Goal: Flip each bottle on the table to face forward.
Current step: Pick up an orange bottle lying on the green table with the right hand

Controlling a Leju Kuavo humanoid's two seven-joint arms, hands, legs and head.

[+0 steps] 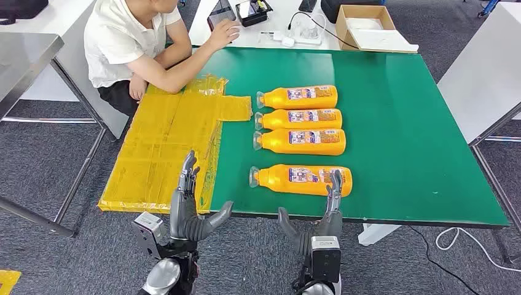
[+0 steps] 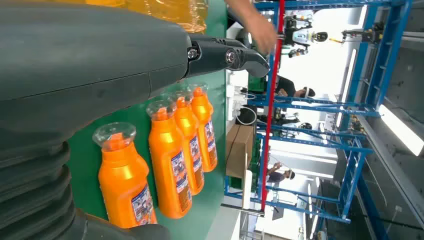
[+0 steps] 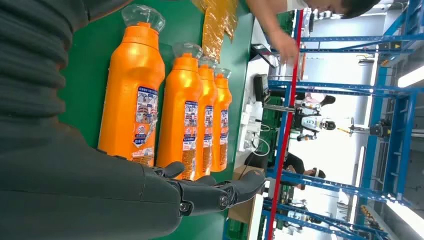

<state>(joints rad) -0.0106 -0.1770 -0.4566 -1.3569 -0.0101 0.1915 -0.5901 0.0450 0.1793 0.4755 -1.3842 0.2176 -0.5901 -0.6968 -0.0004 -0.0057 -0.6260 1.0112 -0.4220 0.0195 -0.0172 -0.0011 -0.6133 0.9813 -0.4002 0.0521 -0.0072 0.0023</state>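
Several orange bottles with clear caps lie on their sides on the green table, caps pointing left. Three lie close together and the nearest bottle lies apart from them, closer to me. My left hand is raised at the table's front edge over the yellow sheet, fingers apart and holding nothing. My right hand is up at the front edge with its fingertips just over the near bottle's base end, also empty. The near bottle and my right hand show in the right wrist view; the bottles show in the left wrist view.
A yellow plastic sheet covers the table's left part. A person in a white shirt sits at the far left corner, forearm on the table. A cardboard box and devices sit on the white table behind.
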